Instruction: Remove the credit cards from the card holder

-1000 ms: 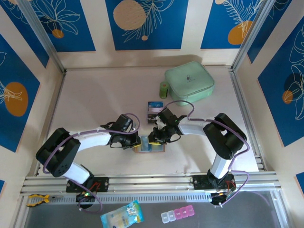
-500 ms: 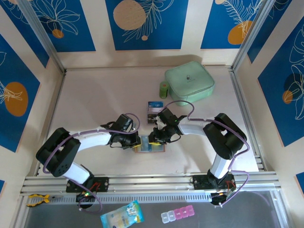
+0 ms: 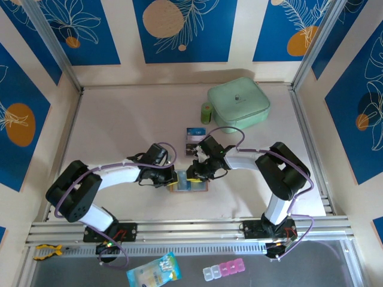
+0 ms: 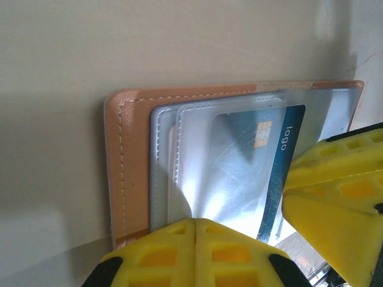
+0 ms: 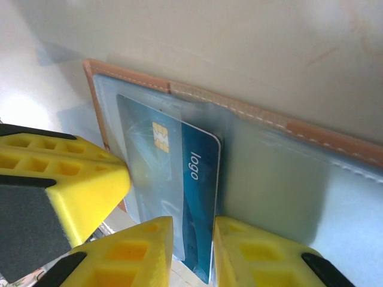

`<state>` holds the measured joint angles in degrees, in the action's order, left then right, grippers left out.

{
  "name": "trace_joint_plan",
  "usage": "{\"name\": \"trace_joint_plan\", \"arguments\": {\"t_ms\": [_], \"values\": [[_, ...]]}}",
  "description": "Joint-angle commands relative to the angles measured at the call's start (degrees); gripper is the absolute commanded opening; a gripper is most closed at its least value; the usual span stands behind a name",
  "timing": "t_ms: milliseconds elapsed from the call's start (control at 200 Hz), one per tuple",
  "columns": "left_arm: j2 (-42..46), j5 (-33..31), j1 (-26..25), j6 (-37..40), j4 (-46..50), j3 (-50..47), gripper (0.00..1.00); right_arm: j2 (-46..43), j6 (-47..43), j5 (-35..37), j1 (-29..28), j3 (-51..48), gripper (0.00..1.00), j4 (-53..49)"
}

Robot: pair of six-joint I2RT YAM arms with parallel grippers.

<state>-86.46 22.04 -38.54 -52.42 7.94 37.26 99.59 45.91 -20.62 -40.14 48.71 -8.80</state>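
The right gripper (image 5: 192,242) is closing on a credit card (image 5: 179,173) in the card holder (image 4: 128,167), and no change is seen from a second ago.

The card's near edge lies between the ribbed yellow fingers (image 5: 140,242). The card is glossy blue, marked with a gold chip and the word "logo", and is partly covered by a clear plastic pocket. The left gripper (image 4: 195,236) is held shut, its fingers pressed together at the holder's edge. The holder is laid open and flat on the pale table (image 3: 119,119), its tan leather-like border stitched in white. From above, both arms are seen bent inward, their wrists lowered over the holder from either side. A loose card (image 3: 194,136) is seen just beyond it, and a mint-green pouch (image 3: 239,101) further back.
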Motion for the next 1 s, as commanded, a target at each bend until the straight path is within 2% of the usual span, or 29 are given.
{"name": "trace_joint_plan", "arguments": {"t_ms": [0,645,995], "values": [[-1.62,-0.97,-0.38,-0.09,2.90,0.27,0.02,-1.74,1.37,-2.73,0.49,-1.70,0.23,2.76],[-0.85,-1.12,-0.39,-0.03,3.12,-0.34,0.02,-3.20,1.79,-2.46,1.42,-4.14,0.09,5.28],[-0.56,-1.30,-0.22,-0.05,3.39,-0.43,0.02,-5.44,-3.95,-0.09,2.61,-2.74,0.07,-3.79]]}}
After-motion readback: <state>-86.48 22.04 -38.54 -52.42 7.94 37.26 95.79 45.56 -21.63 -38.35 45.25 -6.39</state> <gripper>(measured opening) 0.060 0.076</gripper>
